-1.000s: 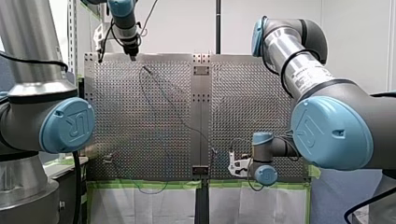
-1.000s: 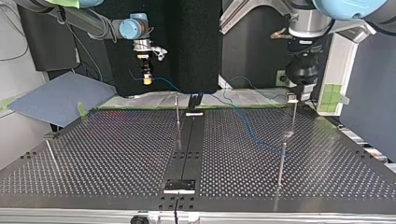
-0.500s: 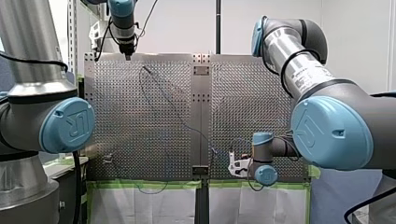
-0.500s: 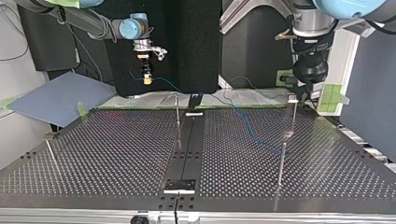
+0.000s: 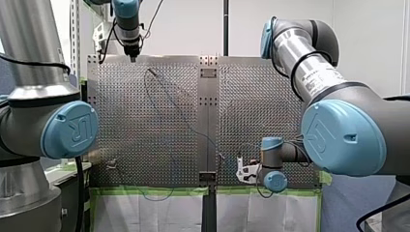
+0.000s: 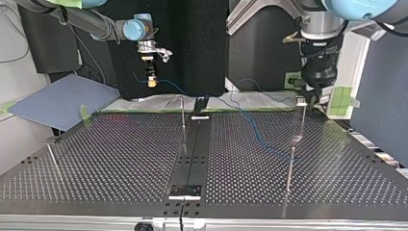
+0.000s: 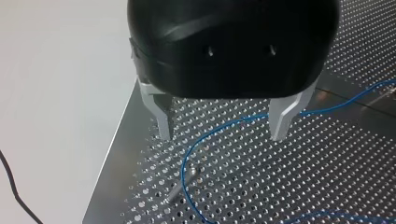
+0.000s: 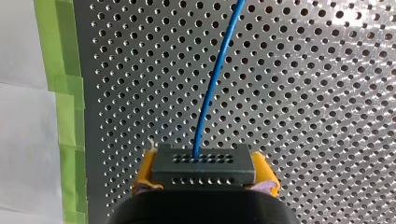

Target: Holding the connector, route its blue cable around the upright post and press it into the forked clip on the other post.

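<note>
**A:** What has my right gripper (image 8: 204, 161) got?

**B:** Its yellow pads (image 8: 145, 171) are clamped on the dark connector (image 8: 204, 169), one on each side. The blue cable (image 8: 212, 79) leaves the connector's face and runs ahead over the perforated table (image 8: 303, 93). Green tape (image 8: 60, 93) lines the table's edge beside it.

**A:** And seen from across the table?

**B:** In the top view that gripper hangs in the air at the far left, above the table's far edge. The cable droops from it to the right and passes the middle post (image 6: 183, 115). I cannot tell if they touch. It then lies across the right half of the table.

**A:** My left gripper (image 7: 221, 135)?

**B:** Wide apart, holding nothing. Its metal fingers (image 7: 163, 120) hang over the table's corner, at the upper left of the front view. The cable crosses beneath them and bends close beside the head of the corner post (image 7: 186, 181). I cannot tell whether it sits in a clip there.
</note>
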Controlling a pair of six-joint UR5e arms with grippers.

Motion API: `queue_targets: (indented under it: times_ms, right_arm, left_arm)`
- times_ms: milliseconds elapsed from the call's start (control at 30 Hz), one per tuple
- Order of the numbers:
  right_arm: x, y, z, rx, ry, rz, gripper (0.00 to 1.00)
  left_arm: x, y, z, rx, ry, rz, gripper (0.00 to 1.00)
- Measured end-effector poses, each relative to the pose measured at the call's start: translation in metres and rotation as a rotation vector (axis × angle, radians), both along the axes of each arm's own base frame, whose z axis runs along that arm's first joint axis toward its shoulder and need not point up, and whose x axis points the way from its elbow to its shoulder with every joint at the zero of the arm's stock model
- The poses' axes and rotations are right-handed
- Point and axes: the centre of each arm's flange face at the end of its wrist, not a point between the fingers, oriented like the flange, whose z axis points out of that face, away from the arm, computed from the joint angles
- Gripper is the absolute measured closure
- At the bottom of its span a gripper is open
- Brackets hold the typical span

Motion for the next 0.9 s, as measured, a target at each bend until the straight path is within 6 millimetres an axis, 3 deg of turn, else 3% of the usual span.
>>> queue_targets:
  times_ms: [400, 900]
  right_arm:
    - [0.002, 0.001, 0.0, 0.005, -0.001, 0.01, 1.0]
    - [0.007, 0.003, 0.0, 0.015, -0.014, 0.045, 1.0]
  left_arm:
    - [0.032, -0.023, -0.026, 0.057, 0.008, -0.128, 0.01]
    - [0.055, -0.056, -0.038, 0.132, -0.059, -0.318, 0.01]
